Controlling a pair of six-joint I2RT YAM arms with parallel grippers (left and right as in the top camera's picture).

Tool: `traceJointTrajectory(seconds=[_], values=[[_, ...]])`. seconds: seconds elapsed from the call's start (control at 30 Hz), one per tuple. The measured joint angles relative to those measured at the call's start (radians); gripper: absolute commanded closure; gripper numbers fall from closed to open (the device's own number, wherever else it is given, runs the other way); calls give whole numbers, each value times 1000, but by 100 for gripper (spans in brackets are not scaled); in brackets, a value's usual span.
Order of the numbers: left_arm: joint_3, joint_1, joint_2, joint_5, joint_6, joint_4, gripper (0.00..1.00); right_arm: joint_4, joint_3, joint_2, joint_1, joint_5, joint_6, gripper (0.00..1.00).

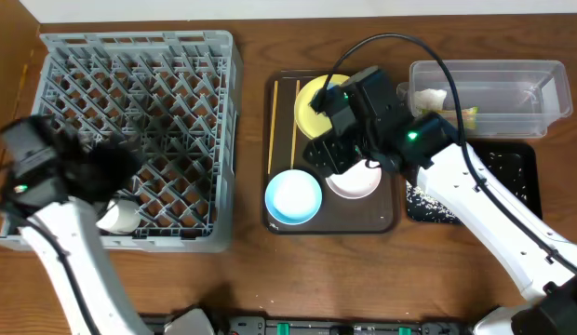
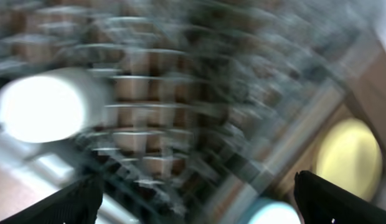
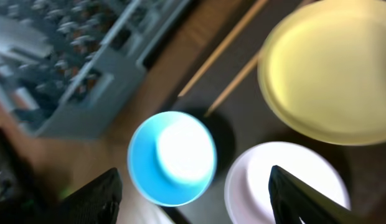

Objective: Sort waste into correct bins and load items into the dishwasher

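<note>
The grey dish rack fills the left of the table. My left gripper hovers over its near part, open and empty; that view is blurred by motion. A white cup-like vessel lies by the middle of the rack's near edge. On the brown tray sit the yellow plate, blue bowl, white bowl and two chopsticks. My right gripper hangs open above the two bowls, holding nothing.
A clear tub at the back right holds a white tissue and a green-yellow wrapper. In front of it a black tray carries pale rice-like scraps. The right arm's cable arcs over the tub.
</note>
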Motion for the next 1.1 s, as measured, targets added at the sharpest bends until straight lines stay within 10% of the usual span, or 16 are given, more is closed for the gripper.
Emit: traceJointTrajectory(seconds=[0.2, 0.37, 0.9, 1.1], values=[[2, -395, -71, 56, 203, -5, 2, -4, 0, 0, -3, 148, 98, 23], [2, -623, -77, -11, 269, -26, 2, -7, 0, 0, -16, 223, 173, 1], [2, -648, -77, -48, 279, -27, 2, -71, -2, -10, -42, 299, 174, 1], [2, -648, -77, -49, 279, -27, 2, 219, -145, -224, -64, 381, 18, 1]])
